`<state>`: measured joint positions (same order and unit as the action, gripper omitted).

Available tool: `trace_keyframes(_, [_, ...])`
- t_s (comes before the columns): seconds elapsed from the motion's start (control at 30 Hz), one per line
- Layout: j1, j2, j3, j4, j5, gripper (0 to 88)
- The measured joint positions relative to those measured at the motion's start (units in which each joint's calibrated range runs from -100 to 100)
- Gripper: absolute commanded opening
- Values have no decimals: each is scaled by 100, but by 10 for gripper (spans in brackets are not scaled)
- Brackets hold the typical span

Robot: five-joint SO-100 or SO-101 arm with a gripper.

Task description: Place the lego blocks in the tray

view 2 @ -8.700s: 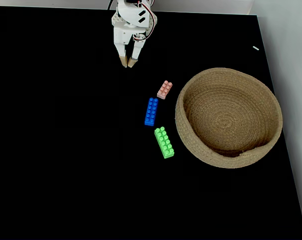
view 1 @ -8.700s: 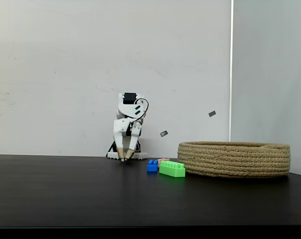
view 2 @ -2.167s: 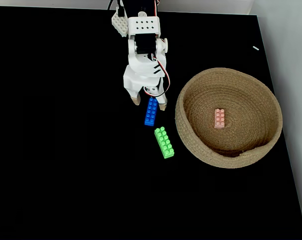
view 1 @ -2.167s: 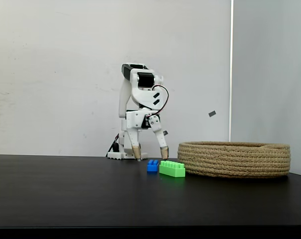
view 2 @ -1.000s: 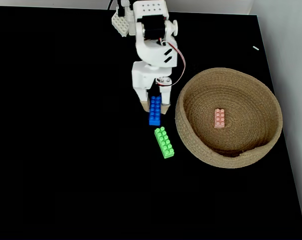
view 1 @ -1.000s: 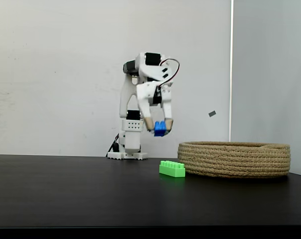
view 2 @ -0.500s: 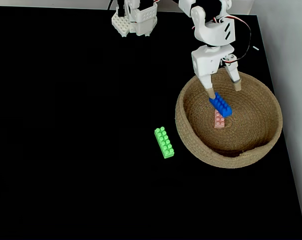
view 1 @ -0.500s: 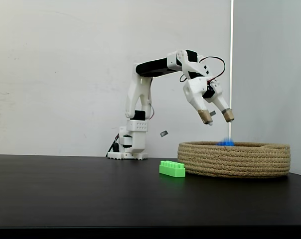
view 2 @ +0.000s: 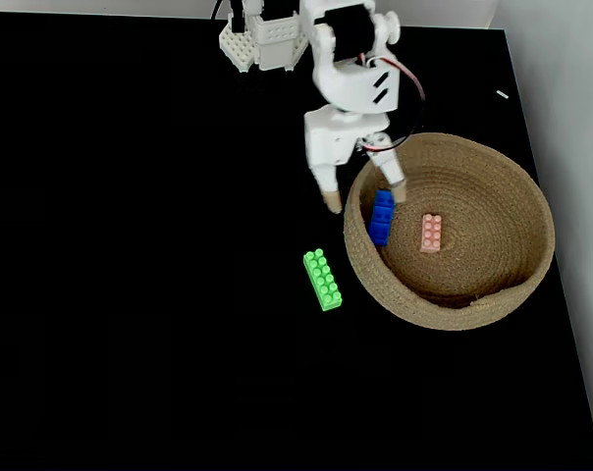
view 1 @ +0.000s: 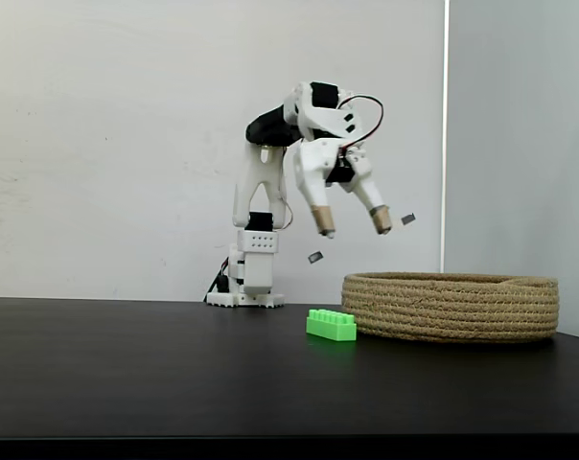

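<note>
Blue brick (view 2: 381,217) dropped into tray (view 2: 493,301); gripper (view 2: 364,196) above, splayed

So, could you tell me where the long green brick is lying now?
The long bright green lego brick lies on the black table, just left of the coiled rope basket in the top-down fixed view.

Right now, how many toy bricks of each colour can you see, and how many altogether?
Green lego block: 1, on the black table, beside the basket
Blue lego block: 1, inside the rope basket
Pale orange-pink lego block: 1, inside the basket
Total: 3 bricks
</note>
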<state>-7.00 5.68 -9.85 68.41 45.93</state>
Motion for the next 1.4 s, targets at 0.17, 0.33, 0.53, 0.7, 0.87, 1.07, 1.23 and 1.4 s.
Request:
trace_keyframes(0.17, [578,356,0,-317,366,252])
trace_keyframes(0.33, [741,653,0,-601,523,251])
trace_keyframes(0.53, [692,1009,0,-723,552,248])
trace_keyframes(0.7, [684,1315,-62,-869,552,246])
trace_keyframes(0.87, [684,1586,-239,-966,508,242])
trace_keyframes(1.07, [562,1908,-477,-983,425,237])
trace_keyframes(1.23, [423,2061,-574,-1023,357,233])
trace_keyframes(1.4, [383,2112,-601,-1031,313,228])
